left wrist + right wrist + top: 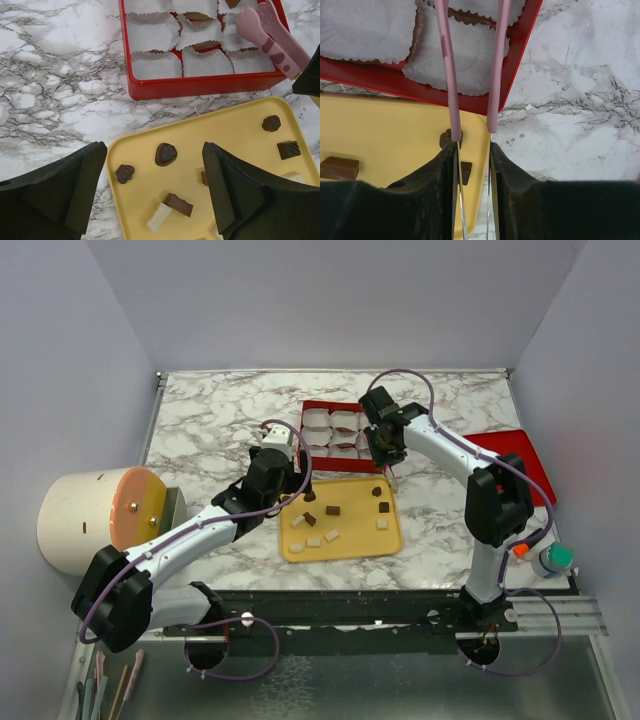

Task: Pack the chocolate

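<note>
Your chocolate [166,154] is a set of small pieces, dark to mid brown: a heart, a shell, a dome, squat blocks and a flat bar. They lie scattered apart on the yellow tray [235,125], lower centre of the top view, with a few pale pieces [160,216] among them. Your left gripper [154,147] hangs over the tray's left part, jaws spread wide with nothing between them. Your right gripper [473,150] has its jaws clamped on pink tongs [445,60]. The arms of the tongs reach over the red box [200,85] of white paper cups [152,32], just above the tray on the marble desk [50,75].
</note>
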Motion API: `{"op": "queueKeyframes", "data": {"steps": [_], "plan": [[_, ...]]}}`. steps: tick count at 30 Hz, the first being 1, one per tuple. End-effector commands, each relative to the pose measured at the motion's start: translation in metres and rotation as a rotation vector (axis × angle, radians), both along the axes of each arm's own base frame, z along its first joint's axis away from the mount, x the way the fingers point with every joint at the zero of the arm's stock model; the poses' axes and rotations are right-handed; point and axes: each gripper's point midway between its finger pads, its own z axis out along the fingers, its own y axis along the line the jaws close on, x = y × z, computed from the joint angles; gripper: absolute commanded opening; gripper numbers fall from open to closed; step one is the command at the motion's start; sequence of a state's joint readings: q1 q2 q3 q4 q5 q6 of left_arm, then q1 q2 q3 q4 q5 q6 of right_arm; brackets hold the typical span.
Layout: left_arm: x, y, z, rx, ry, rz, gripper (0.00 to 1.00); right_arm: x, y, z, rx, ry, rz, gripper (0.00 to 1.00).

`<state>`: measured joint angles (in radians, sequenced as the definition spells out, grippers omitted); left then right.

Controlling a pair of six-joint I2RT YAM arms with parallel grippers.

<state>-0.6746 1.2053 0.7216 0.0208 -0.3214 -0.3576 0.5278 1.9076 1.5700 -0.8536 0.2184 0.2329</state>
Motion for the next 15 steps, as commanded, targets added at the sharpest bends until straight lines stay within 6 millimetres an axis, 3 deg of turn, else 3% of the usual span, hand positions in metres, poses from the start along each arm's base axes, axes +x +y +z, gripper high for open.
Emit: {"op": "queueKeyframes", "data": {"steps": [1, 15], "plan": [[-0.0009, -0.0015, -0.0008, 0.001, -0.005, -0.010, 0.87, 0.0100, 0.0045, -0.0004, 0.026, -0.013, 0.006, 0.33], [-0.0009, -0.0028, -0.0024, 0.001, 0.000, -0.014, 0.87, 0.0111, 0.0032, 0.0004, 0.032, -0.013, 0.003, 0.33]]}}
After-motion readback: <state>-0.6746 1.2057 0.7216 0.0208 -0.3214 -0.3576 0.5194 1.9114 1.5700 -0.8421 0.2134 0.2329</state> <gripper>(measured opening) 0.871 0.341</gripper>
